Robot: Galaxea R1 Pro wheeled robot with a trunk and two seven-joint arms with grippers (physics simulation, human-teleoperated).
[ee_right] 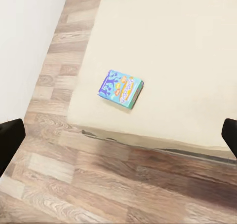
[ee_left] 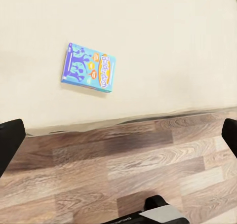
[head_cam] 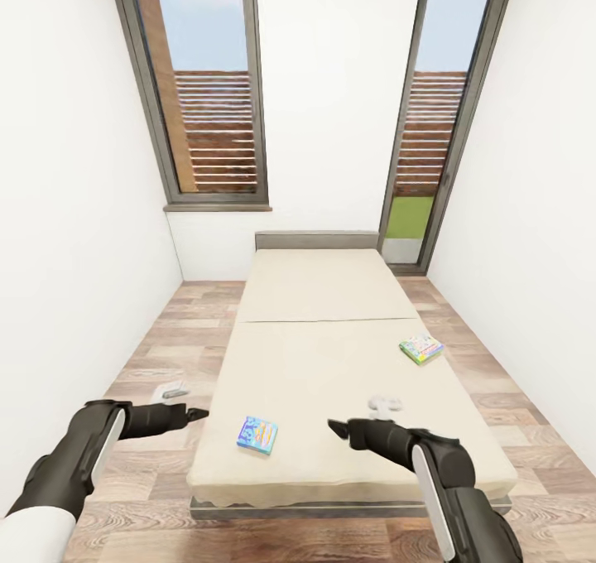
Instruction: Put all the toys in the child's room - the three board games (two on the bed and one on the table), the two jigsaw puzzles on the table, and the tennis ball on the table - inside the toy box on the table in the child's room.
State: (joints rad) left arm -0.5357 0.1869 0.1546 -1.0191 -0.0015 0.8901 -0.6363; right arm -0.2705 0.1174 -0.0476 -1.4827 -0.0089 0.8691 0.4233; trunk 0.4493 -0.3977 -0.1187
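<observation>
A beige bed [head_cam: 323, 298] with a dark grey frame fills the middle of the room. Near its foot lies a blue board game [head_cam: 257, 435], flat on the mattress; the same board game [ee_left: 89, 67] lies in the left wrist view, and the right wrist view has this board game [ee_right: 121, 88] too. A green-edged board game [head_cam: 421, 348] with a white busy cover rests by the bed's right edge. My left gripper [head_cam: 189, 415] hovers open over the floor, left of the bed's foot. My right gripper [head_cam: 338, 426] is open above the mattress, right of the blue box. Neither holds anything.
White walls close in on both sides. Wooden floor strips [head_cam: 157, 356] run along each side of the bed. A tall window and a glass door [head_cam: 410, 232] stand at the far end behind the grey headboard [head_cam: 316, 240].
</observation>
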